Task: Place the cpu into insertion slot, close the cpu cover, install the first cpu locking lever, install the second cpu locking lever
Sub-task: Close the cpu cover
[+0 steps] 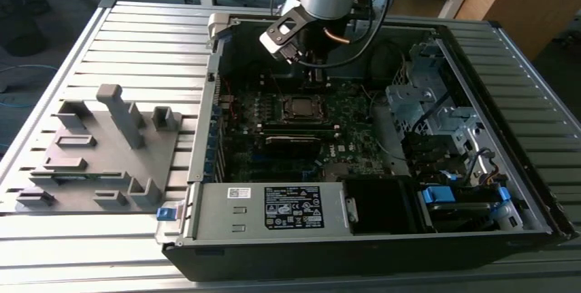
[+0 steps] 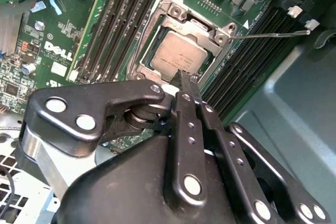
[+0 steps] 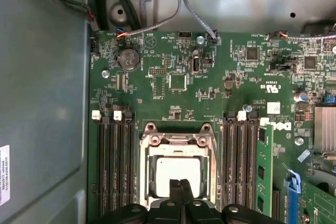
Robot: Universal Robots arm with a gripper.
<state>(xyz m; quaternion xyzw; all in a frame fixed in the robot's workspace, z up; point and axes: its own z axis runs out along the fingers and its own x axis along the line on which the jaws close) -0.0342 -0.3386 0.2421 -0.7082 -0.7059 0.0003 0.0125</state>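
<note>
The cpu (image 3: 178, 174) lies flat in the insertion slot (image 1: 300, 107), its dull silver top showing in both wrist views. The silver cpu cover (image 3: 176, 142) lies down around it, framing the chip (image 2: 176, 53) through its window. My gripper (image 3: 181, 187) hangs just above the near edge of the cpu with its two black fingers pressed together and nothing between them. In the second wrist view the fingertips (image 2: 185, 80) point at the chip's edge. A thin metal locking lever (image 2: 273, 33) sticks out sideways from the socket's corner over the memory slots.
Long black memory slots (image 3: 113, 166) flank the socket on both sides, one holding a green stick (image 3: 262, 171). The case's grey wall (image 3: 42, 103) is close by. A labelled power-supply box (image 1: 272, 208) and a drive cage (image 1: 436, 116) fill the case. A grey fixture (image 1: 100, 150) sits outside.
</note>
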